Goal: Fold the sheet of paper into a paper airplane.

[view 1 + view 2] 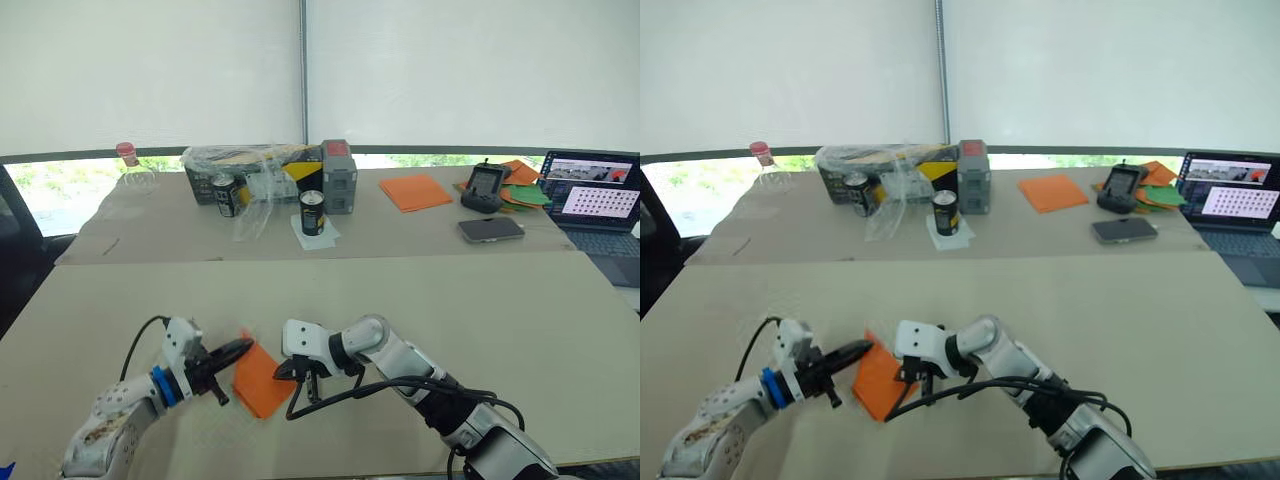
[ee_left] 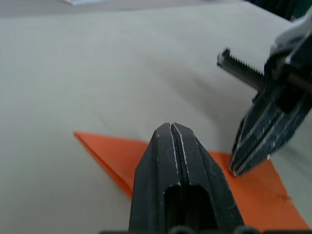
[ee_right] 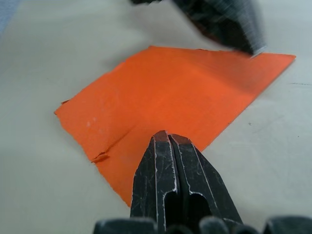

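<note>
The sheet of paper (image 1: pixel 262 385) is bright orange and lies flat on the near table, folded into a four-sided piece with one pointed corner (image 2: pixel 80 136). My left gripper (image 1: pixel 245 346) is shut, its tip over the paper's left far edge; its closed fingers (image 2: pixel 170 146) hold nothing between them. My right gripper (image 1: pixel 282 373) is also shut, its tip pressing down on the paper's right edge (image 3: pixel 168 136). In the left wrist view the right gripper's fingertips (image 2: pixel 239 165) touch the orange surface. A small tear or crease (image 3: pixel 102 156) marks one edge.
On the far table stand two dark cans (image 1: pixel 313 212), a plastic-wrapped box (image 1: pixel 240 165), a grey box (image 1: pixel 338 176), a bottle (image 1: pixel 128 165), an orange paper stack (image 1: pixel 415 190), a phone (image 1: pixel 490 229), a controller (image 1: pixel 485 188), an orange-and-green paper pile (image 1: pixel 525 190) and a laptop (image 1: pixel 600 200).
</note>
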{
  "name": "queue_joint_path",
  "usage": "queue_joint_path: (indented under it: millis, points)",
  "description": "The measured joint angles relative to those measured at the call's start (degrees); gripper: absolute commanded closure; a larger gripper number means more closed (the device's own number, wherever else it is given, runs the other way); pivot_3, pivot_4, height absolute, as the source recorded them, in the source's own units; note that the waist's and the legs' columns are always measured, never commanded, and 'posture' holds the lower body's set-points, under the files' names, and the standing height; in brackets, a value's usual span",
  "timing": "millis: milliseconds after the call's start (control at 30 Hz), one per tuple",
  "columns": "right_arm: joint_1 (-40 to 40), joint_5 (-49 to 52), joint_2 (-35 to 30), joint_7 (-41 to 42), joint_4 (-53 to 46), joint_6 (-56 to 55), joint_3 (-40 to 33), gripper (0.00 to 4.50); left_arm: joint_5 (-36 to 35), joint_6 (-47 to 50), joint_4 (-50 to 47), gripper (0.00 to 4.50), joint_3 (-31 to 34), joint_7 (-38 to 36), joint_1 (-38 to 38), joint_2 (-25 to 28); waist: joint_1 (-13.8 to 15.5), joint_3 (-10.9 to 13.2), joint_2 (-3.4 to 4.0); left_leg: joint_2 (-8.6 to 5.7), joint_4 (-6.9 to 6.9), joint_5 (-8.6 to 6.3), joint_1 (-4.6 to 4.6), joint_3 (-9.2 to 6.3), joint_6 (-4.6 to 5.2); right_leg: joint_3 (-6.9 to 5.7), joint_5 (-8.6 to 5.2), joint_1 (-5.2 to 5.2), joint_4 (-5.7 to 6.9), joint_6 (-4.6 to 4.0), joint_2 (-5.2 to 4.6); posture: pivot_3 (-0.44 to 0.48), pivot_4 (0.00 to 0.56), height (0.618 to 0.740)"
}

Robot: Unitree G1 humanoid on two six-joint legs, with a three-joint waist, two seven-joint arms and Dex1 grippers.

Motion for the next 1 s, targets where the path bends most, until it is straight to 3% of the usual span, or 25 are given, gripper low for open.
queue_joint_path:
  millis: [400,633,767,833,900,1000]
  points:
    - [0.02,-0.02,-0.04,-0.38,0.09,0.01,0.51,4.5,4.37,-6.13,2.23,4.48,-0.75,0.26,4.82,0.55,-0.02,-0.21,0.42,0.0,-0.05,0.0,0.05,0.01,0.01,0.02,-0.01,0.01,-0.05,0.0,-0.03,0.0,0.15,0.74]
    - [-0.09,-0.04,-0.02,-0.35,0.95,0.0,0.66,4.5,7.82,-9.17,0.89,4.48,-1.33,-0.4,8.39,6.52,-0.02,-0.52,0.89,-0.02,-0.06,-0.02,0.18,0.02,0.02,0.0,-0.06,0.02,-0.11,0.01,-0.05,0.0,0.15,0.74]
    - [-0.27,-0.04,0.22,-0.3,1.18,0.0,0.84,4.5,7.68,-9.36,0.47,4.48,-0.88,-0.25,9.21,6.61,-0.14,-0.57,0.97,-0.01,-0.11,-0.02,0.19,0.03,0.03,0.01,-0.08,0.0,-0.11,0.02,-0.04,0.0,0.15,0.74]
    - [-0.51,-0.04,0.29,-0.22,1.21,-0.05,0.9,4.5,3.57,-6.78,0.39,4.48,1.52,-0.28,9.79,4.65,-0.22,-0.56,0.95,-0.01,-0.12,-0.02,0.14,0.04,0.03,0.02,-0.08,0.0,-0.09,0.02,-0.04,0.0,0.15,0.74]
    - [-0.55,-0.03,0.28,-0.23,1.21,-0.66,0.75,4.5,-5.07,-1.1,0.2,4.48,5.2,0.45,10.1,0.85,-0.23,-0.39,0.67,0.03,-0.12,-0.02,0.03,0.02,0.03,0.01,-0.08,-0.02,0.01,0.02,-0.02,0.0,0.15,0.74]
    - [-0.69,0.05,0.03,-0.27,1.19,-0.96,-0.25,4.5,-12.24,4.96,-1.92,4.48,8.86,1.48,10.31,-0.11,0.06,-0.15,0.16,0.12,-0.12,-0.01,0.04,-0.13,0.02,-0.14,-0.07,-0.04,0.04,-0.01,0.07,0.0,0.15,0.74]
